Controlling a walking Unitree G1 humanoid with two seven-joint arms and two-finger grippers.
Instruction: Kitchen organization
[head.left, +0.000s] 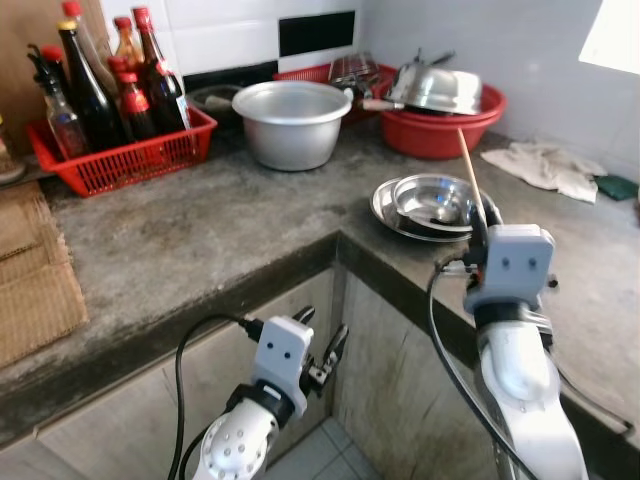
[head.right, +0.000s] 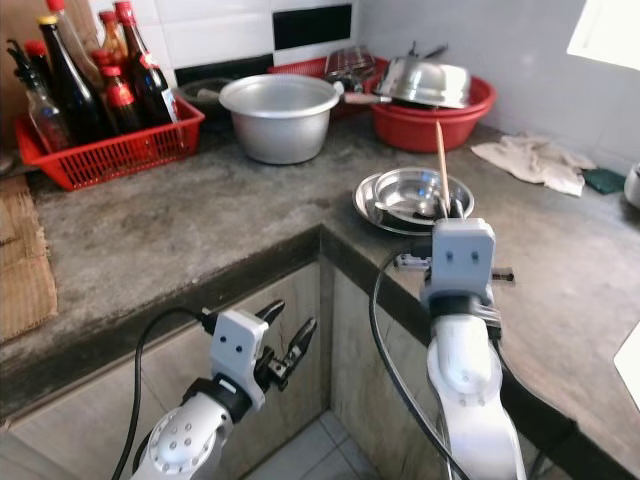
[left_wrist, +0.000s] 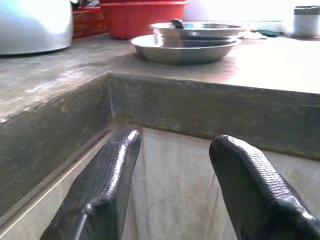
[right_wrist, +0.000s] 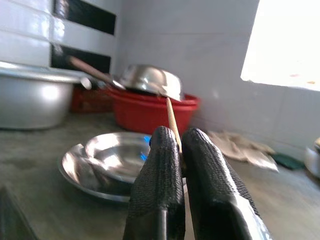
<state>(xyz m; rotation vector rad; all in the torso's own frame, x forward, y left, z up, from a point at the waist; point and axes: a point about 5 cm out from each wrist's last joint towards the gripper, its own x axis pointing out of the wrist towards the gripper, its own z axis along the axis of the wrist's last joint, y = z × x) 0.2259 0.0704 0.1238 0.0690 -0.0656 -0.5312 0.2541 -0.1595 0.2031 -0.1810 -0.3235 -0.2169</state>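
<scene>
now the right gripper (right_wrist: 175, 150) pinches a wooden chopstick (head.left: 469, 168) upright, just beside the stacked steel dishes (head.left: 432, 203) at the counter corner. keep the pinch firm and the stick vertical while carrying. left gripper (left_wrist: 172, 187) hangs spread below the counter edge.

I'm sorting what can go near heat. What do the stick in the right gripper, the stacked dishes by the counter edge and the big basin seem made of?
The stick, pinched in the right gripper, looks like pale bare wood or bamboo: matte, tan. The stacked dishes look like polished steel, with mirror-like reflections. The basin looks like glossy red plastic.
</scene>
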